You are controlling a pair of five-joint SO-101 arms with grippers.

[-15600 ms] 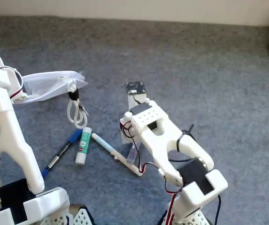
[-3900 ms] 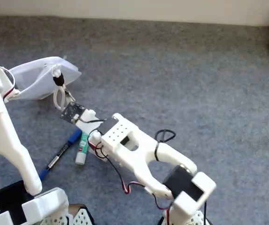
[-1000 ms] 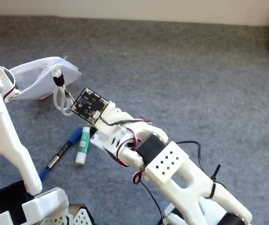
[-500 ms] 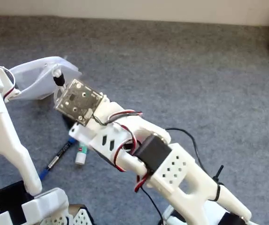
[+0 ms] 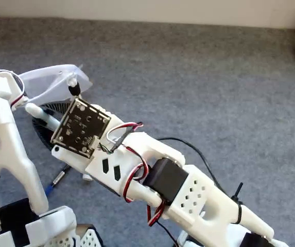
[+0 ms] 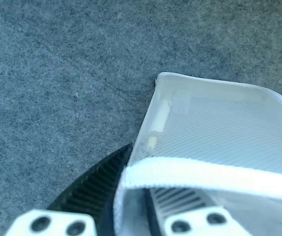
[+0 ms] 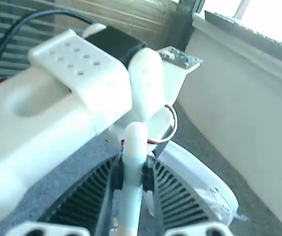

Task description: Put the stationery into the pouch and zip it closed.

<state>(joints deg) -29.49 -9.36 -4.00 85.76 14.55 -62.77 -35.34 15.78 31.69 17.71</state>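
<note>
**Pen held at the pouch mouth; right arm covers much of the worktop**

Hidden: in the high view the right arm lies slantwise over the grey worktop [image 5: 214, 77] and covers the ground beneath it. One marker [image 5: 58, 177] pokes out from under it, its upper part cut off. The pouch's [image 5: 54, 82] far end lies behind the left arm.

Count: two arms, one pouch, one pen, one marker.

Right gripper [image 7: 131, 172]: fingers narrow, clamped on the pale pen [image 7: 133, 142], which is raised just beside the pouch.

Left gripper [image 6: 136, 191]: fingers pinch the pouch's white rim, mesh wall lifted off the worktop.
</note>
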